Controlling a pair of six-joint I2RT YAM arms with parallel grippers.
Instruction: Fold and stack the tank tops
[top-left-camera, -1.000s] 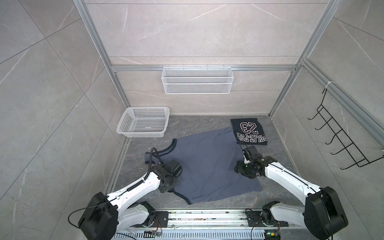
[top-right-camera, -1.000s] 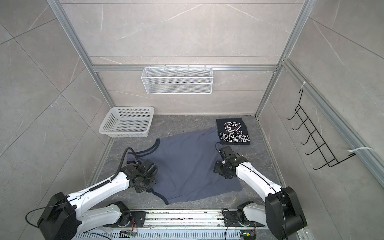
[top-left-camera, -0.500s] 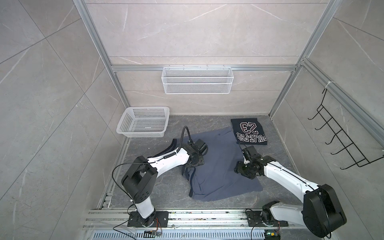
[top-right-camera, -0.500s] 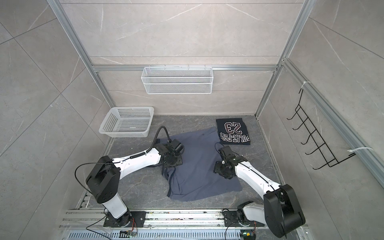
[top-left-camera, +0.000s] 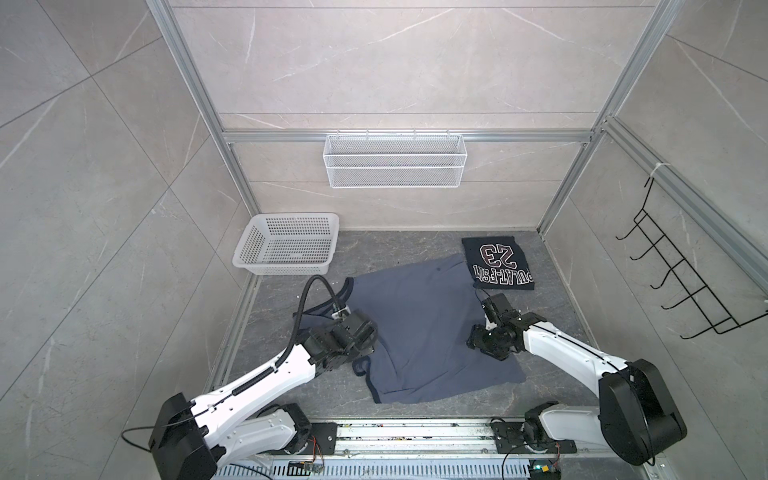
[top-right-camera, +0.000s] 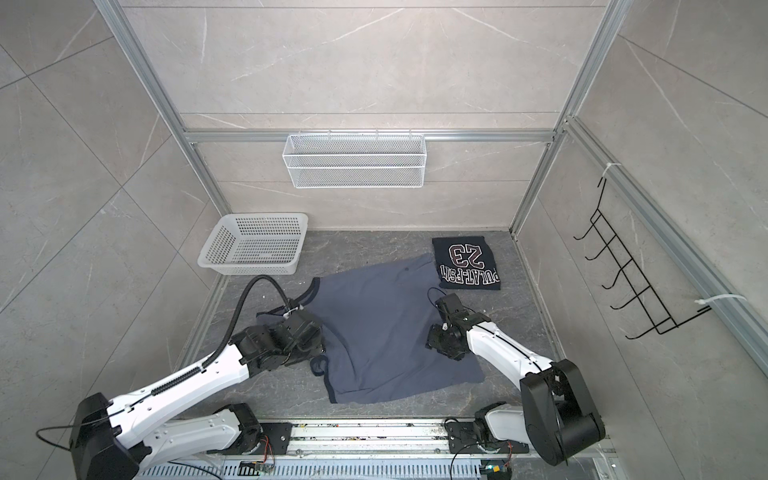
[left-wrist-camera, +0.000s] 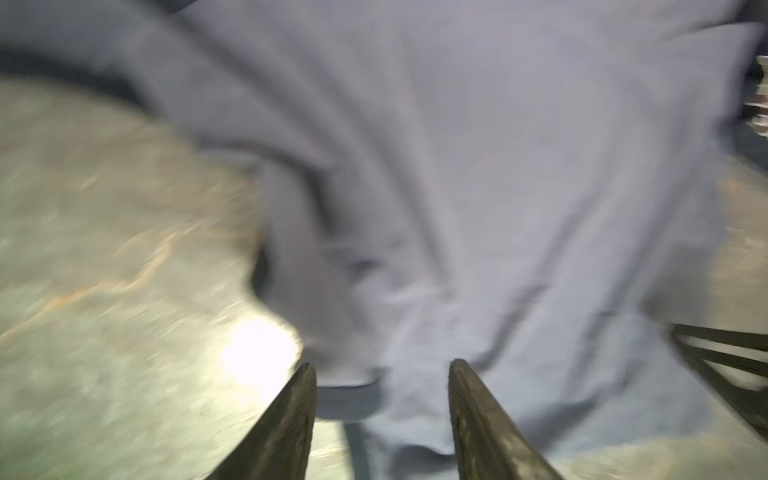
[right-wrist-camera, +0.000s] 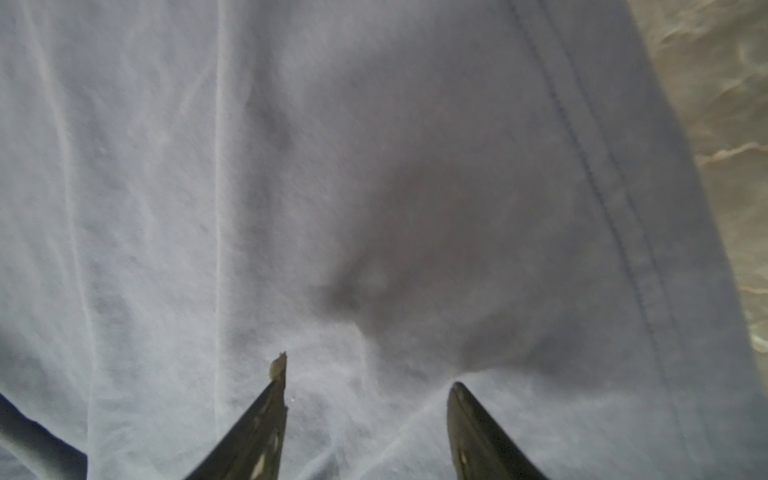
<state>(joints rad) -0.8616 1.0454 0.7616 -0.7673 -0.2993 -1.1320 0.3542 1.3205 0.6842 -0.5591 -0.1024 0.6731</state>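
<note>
Slate-blue tank top (top-left-camera: 419, 332): spread with some creases over the middle of the work surface (top-left-camera: 395, 249). Its dark-trimmed straps are bunched at its left side, and its far right corner meets the near-black top.
Near-black tank top (top-left-camera: 496, 264): folded into a small rectangle, "23" print upward, at the far right corner of the work surface.
Left gripper (left-wrist-camera: 382, 370): fingers apart, low over the left edge of the slate-blue top. The left wrist view is blurred, so contact with the cloth cannot be told.
Right gripper (right-wrist-camera: 368, 374): fingers apart with nothing between them, tips down at the cloth near its stitched right hem.
White perforated basket (top-left-camera: 291, 216): stands at the far left corner of the work surface.
White wire shelf (top-left-camera: 395, 166): hangs on the back wall.
</note>
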